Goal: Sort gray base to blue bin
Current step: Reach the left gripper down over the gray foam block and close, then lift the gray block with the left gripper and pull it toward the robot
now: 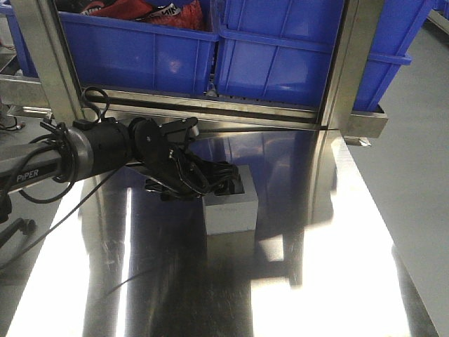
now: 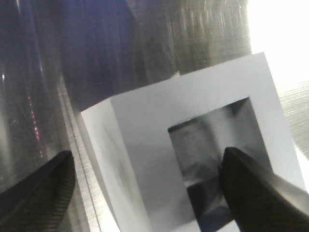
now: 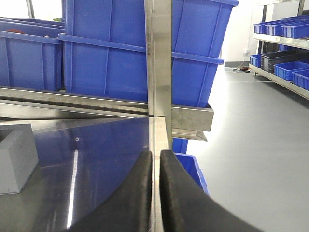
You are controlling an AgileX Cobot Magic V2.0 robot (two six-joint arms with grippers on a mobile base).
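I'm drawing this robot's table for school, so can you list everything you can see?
gray base: one, light gray, on the table, square recess facing up.
blue bins: several, bright blue, on the rack behind the table; more on far shelves in the right wrist view.
red and black things: a heap, in the left bin; too cut off to name.
table: one, shiny steel.
rack frame: steel posts and rails, behind the table.
left arm: one, black, reaching to the base.
left gripper: black, open, one finger in the recess, one outside the wall.
right gripper: black, shut, holding nothing, near the table's right edge.
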